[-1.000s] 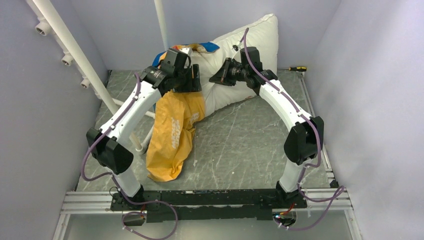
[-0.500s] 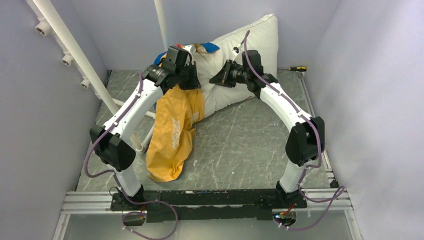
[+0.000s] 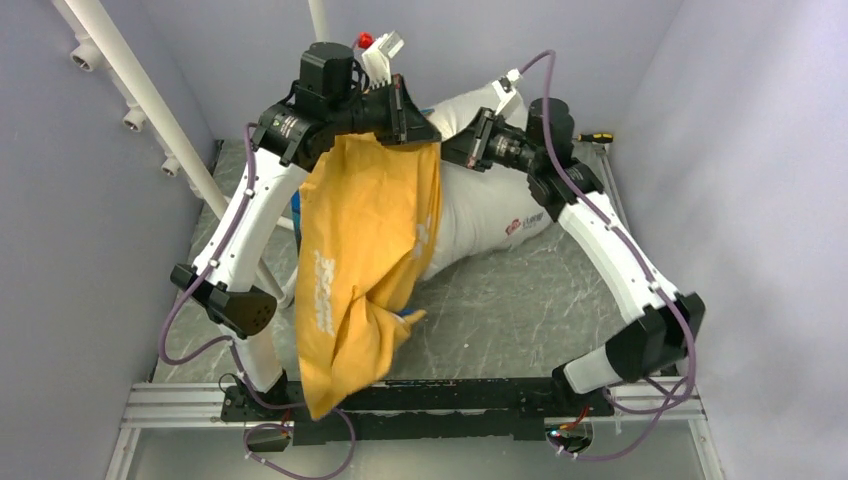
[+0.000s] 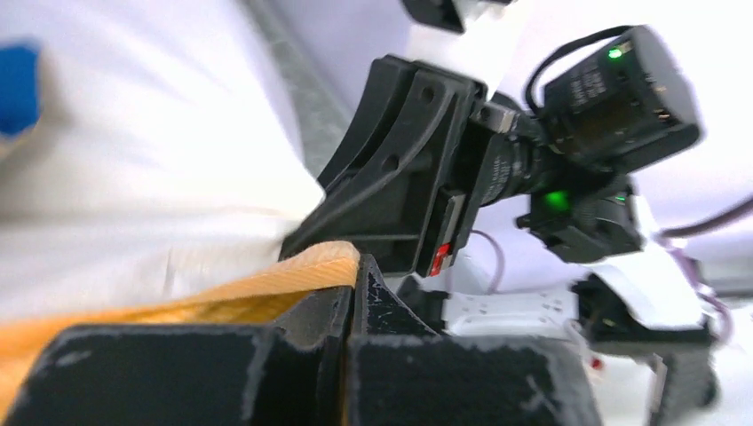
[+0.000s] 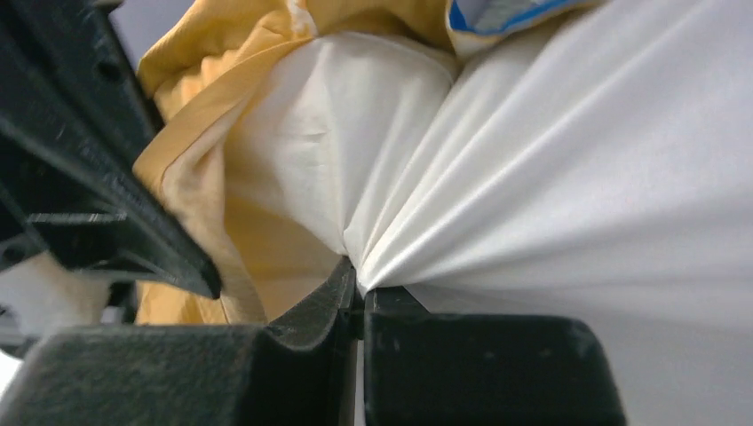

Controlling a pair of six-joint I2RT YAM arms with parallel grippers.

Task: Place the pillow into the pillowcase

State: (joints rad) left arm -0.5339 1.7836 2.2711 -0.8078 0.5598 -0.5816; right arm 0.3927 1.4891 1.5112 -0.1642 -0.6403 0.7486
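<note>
The pillowcase (image 3: 360, 260), yellow-orange side out, hangs in a long drape from my left gripper (image 3: 424, 134), raised high at the back. In the left wrist view the jaws are shut on its orange edge (image 4: 302, 277). The white pillow (image 3: 490, 205), with a small red logo (image 3: 528, 219), lies tilted behind the case, one end inside its mouth. My right gripper (image 3: 468, 148) is shut on a pinch of pillow fabric (image 5: 462, 204), close beside the left gripper. The case's yellow lip (image 5: 191, 169) wraps the pillow's end. The two grippers nearly touch.
White pipe frame (image 3: 140, 100) runs along the left wall. A screwdriver (image 3: 597, 137) lies at the back right by the wall. An aluminium rail (image 3: 420, 402) crosses the front edge. Grey walls close in on both sides.
The left gripper closed on the pillowcase edge and rose high, pulling the case up off the table. The right arm lifted with the pillow's fabric.
</note>
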